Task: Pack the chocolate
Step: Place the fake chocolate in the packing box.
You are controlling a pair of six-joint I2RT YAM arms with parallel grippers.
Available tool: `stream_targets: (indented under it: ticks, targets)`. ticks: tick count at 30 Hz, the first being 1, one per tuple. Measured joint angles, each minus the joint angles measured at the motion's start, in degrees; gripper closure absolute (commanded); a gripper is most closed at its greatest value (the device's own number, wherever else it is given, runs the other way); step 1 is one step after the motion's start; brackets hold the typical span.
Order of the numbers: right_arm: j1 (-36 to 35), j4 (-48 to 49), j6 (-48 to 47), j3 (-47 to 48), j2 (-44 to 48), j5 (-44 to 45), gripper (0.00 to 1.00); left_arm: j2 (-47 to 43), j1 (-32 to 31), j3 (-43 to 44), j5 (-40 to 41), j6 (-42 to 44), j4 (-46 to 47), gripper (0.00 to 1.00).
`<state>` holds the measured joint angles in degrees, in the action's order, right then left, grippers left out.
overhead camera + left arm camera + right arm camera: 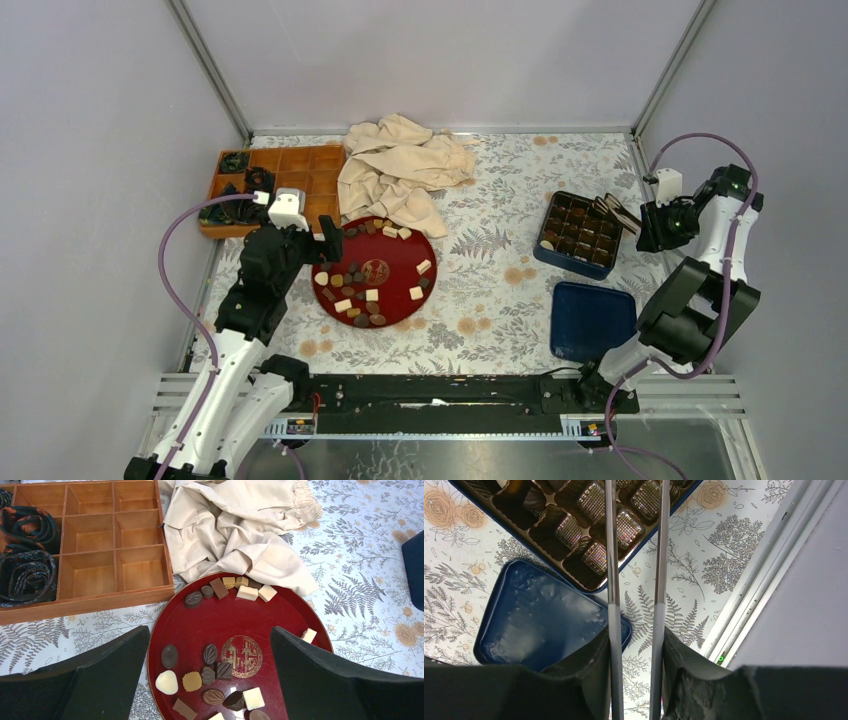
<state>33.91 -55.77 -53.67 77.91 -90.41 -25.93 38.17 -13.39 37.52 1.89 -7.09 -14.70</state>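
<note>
Floral-patterned table (480,250) carries, nearest the arms and right of the red plate (395,287), a blue lid (592,320); the chocolate (343,305) lies scattered on the plate, with the left fingers (100,680) spread wide over its left rim. Further right of the plate, the right fingers (574,680) pinch metal tongs (613,555) beside a blue box (570,266) of small cells, while a cream cloth (400,165) overlaps the plate's far edge and a wooden tray (300,165) sits beyond it to the left

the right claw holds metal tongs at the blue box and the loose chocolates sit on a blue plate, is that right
Not quite. The loose chocolates sit on a red plate, not a blue one; the left wrist view shows this plainly. The rest stands: the right claw holds metal tongs at the blue box.
</note>
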Motion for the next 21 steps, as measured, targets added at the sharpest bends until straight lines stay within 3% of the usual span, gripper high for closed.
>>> stream_targets:
  ticks: [21]
  targets:
    - [-0.92,2.75,1.53,0.02,-4.2,0.09,0.59,0.15,0.0,0.0,0.0,0.0,-0.02,0.02]
